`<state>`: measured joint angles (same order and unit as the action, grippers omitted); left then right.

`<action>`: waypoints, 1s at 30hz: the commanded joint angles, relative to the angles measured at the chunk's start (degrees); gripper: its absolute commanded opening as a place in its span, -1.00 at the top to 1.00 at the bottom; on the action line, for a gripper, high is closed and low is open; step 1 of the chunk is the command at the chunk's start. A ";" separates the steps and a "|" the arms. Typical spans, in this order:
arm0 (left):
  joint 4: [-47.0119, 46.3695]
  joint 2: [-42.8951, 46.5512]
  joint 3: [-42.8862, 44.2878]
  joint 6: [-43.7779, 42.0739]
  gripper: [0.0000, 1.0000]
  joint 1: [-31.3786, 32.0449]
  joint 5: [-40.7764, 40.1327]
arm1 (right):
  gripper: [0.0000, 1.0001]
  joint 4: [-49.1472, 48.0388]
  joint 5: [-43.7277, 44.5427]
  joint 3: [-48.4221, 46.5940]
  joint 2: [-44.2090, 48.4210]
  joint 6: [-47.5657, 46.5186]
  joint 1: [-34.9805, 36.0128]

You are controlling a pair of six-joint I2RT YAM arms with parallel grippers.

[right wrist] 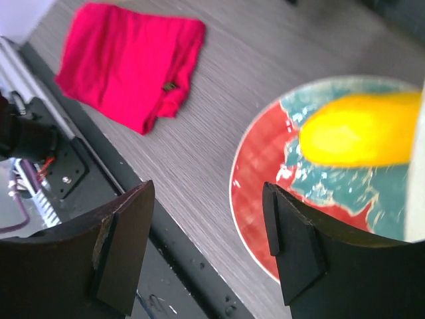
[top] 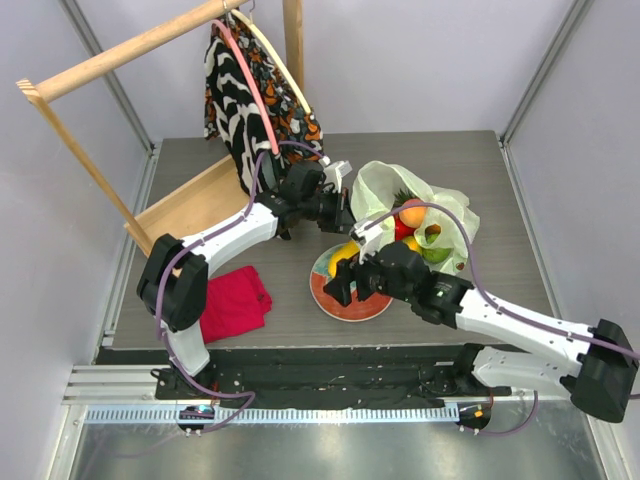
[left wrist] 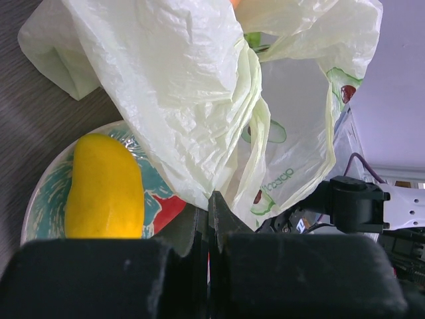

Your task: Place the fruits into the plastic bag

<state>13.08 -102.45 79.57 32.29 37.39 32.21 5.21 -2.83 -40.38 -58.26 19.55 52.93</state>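
Avocado-printed plastic bag [left wrist: 179, 86] holding fruits [top: 412, 215], one mango [left wrist: 106, 189] lying on the plate [right wrist: 259, 189]; left jaws pinching bag, right jaws gaping.

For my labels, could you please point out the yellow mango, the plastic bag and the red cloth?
yellow mango [left wrist: 106, 189]: left wrist view, middle of its skin.
plastic bag [left wrist: 166, 80]: left wrist view, crinkled front wall.
red cloth [right wrist: 126, 60]: right wrist view, its centre.

Grey table [top: 500, 200], perhaps lilac walls [top: 420, 60]
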 commanded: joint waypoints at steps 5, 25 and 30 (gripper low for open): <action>-1.65 3.66 0.85 -0.13 1.00 0.23 0.49 | -0.49 -0.65 16.17 -1.45 -6.69 15.59 1.74; -2.89 3.31 0.32 0.84 1.00 0.23 1.28 | -0.68 11.22 38.42 -11.38 -22.59 46.89 1.65; -2.97 3.05 0.23 1.10 1.00 0.23 1.54 | -0.68 15.70 40.97 -15.33 -26.55 51.45 1.39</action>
<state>12.49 -101.62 79.57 32.80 37.04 31.81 17.45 32.01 -51.53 -81.95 64.60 54.57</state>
